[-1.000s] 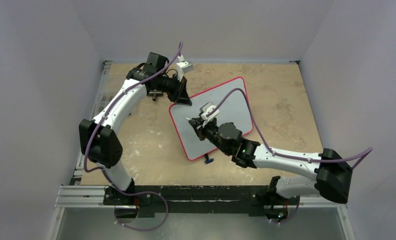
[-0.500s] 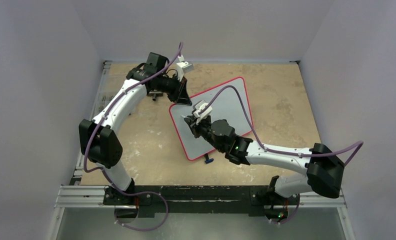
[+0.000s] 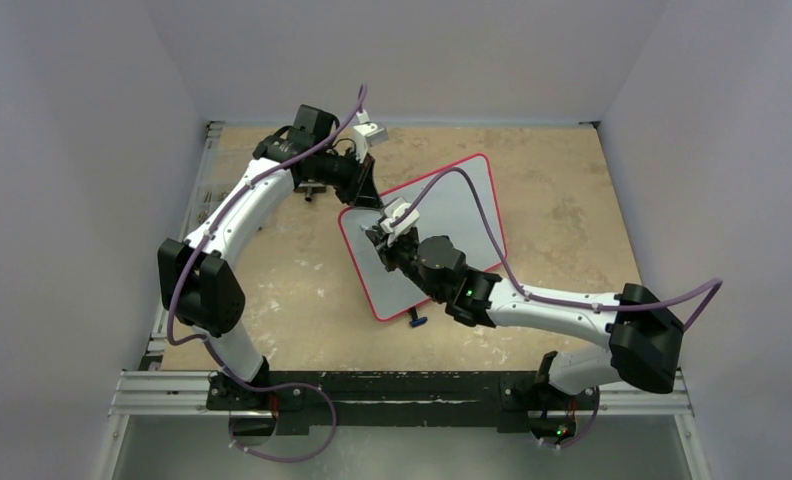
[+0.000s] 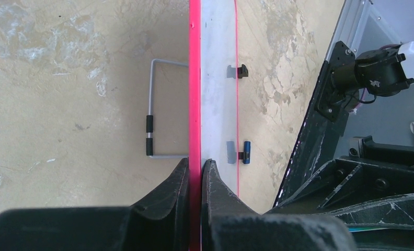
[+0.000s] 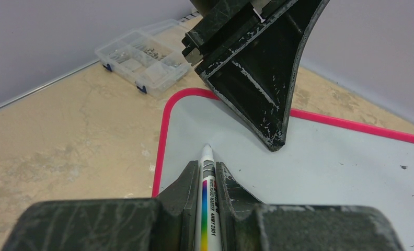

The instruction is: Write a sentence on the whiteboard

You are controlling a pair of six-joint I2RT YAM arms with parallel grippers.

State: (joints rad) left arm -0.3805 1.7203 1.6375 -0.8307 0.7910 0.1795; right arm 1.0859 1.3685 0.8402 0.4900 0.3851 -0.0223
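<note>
Just past the whiteboard [image 5: 325,172], a clear box [image 5: 126,67] holds small parts.

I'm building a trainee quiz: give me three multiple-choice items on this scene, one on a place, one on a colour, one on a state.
1. What does the left gripper clamp? A the frame of the whiteboard; B a marker; C nothing.
2. The frame is: A blue; B red-pink; C green.
3. The whiteboard's face is: A full of writing; B unwritten; C cracked.
Answers: 1 A, its fingers pinch the frame; 2 B, wrist views show it; 3 B, no letters show around the marker in the right gripper.
</note>
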